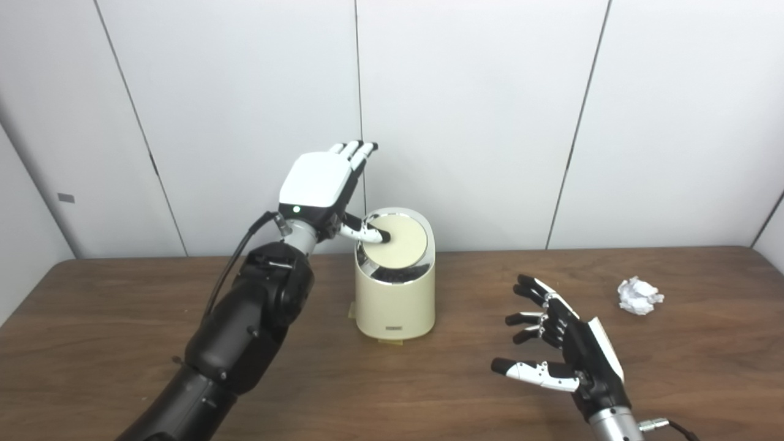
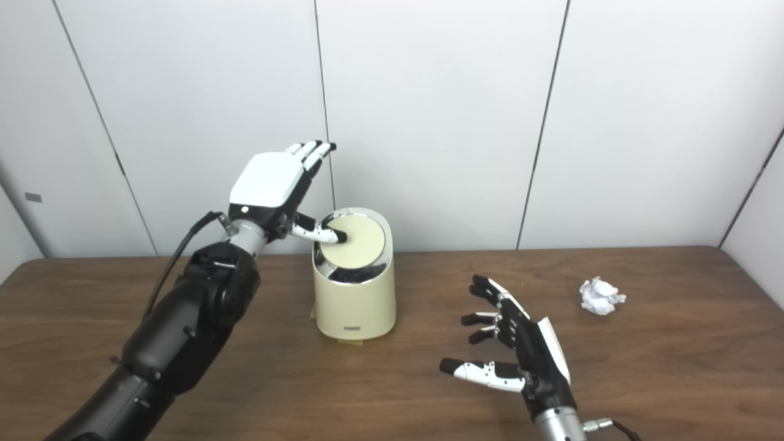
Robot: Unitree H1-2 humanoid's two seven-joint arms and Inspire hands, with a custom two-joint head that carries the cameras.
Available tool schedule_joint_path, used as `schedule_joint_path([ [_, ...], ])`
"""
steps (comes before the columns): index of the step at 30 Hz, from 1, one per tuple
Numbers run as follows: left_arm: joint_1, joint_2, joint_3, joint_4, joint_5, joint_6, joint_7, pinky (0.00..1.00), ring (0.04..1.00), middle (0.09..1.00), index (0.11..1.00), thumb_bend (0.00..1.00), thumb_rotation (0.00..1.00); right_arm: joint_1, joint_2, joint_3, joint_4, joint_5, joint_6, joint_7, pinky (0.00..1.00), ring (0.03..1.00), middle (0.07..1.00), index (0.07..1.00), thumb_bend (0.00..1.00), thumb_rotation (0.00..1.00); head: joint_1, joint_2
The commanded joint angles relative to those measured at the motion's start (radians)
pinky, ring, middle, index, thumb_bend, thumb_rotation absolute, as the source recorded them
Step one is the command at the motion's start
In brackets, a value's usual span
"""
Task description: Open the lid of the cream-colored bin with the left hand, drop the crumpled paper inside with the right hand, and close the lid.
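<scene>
The cream bin (image 1: 395, 288) is seen standing upright on the wooden table (image 1: 122, 318), a little left of the middle and towards the far side. Its round lid (image 1: 398, 242) lies flush and closed, with the shiny rim seen as a dark band along the front. The lid is touched at its left edge by the thumb of the left hand (image 1: 321, 184), while the rest of that hand is held above and to the left of the bin, fingers stretched out together and pointing up towards the wall; nothing is held in it.

The crumpled paper (image 1: 639, 295) is seen lying on the table well to the right of the bin, untouched. The right hand (image 1: 560, 349) is held low over the near part of the table, between bin and paper but well apart from both, its fingers spread wide and empty.

The task is judged to be in its first step: the lid is only being pressed. The paper has yet to be picked up, carried over and dropped in, and the lid has yet to be opened and closed again
</scene>
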Motion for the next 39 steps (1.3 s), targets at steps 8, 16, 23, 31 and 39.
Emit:
schedule_joint_path([
  [8, -0.001, -0.001, 0.082, -0.075, -0.082, -0.042, 0.056, 0.70, 0.878, 0.915, 0.923, 0.85, 0.31, -0.019, -0.008, -0.002, -0.027, 0.003, -0.013, -0.007, 0.51, 0.655, 0.847, 0.853, 0.80, 0.19, -0.001, 0.003],
  [16, 0.099, -0.024, 0.212, -0.187, -0.284, -0.033, 0.006, 0.70, 0.875, 0.921, 0.918, 0.80, 0.32, -0.021, -0.013, -0.008, -0.023, 0.021, -0.017, -0.002, 0.51, 0.652, 0.848, 0.856, 0.79, 0.16, 0.005, 0.004],
  [23, 0.135, -0.024, 0.208, -0.182, -0.313, -0.043, -0.004, 0.74, 0.892, 0.913, 0.910, 0.84, 0.34, -0.021, -0.016, -0.006, -0.017, 0.027, -0.020, -0.001, 0.50, 0.652, 0.847, 0.851, 0.79, 0.15, 0.006, 0.002],
  [31, 0.129, -0.042, 0.169, -0.132, -0.288, -0.075, 0.046, 0.72, 0.901, 0.951, 0.979, 1.00, 0.46, -0.025, -0.012, -0.002, -0.011, 0.018, -0.023, -0.008, 0.51, 0.655, 0.851, 0.854, 0.78, 0.14, 0.003, -0.002],
  [39, 0.120, -0.061, 0.144, -0.080, -0.276, -0.092, 0.077, 0.73, 0.922, 0.964, 0.979, 1.00, 0.45, -0.025, -0.007, -0.001, -0.017, 0.011, -0.016, -0.010, 0.51, 0.656, 0.849, 0.853, 0.77, 0.16, 0.001, 0.000],
])
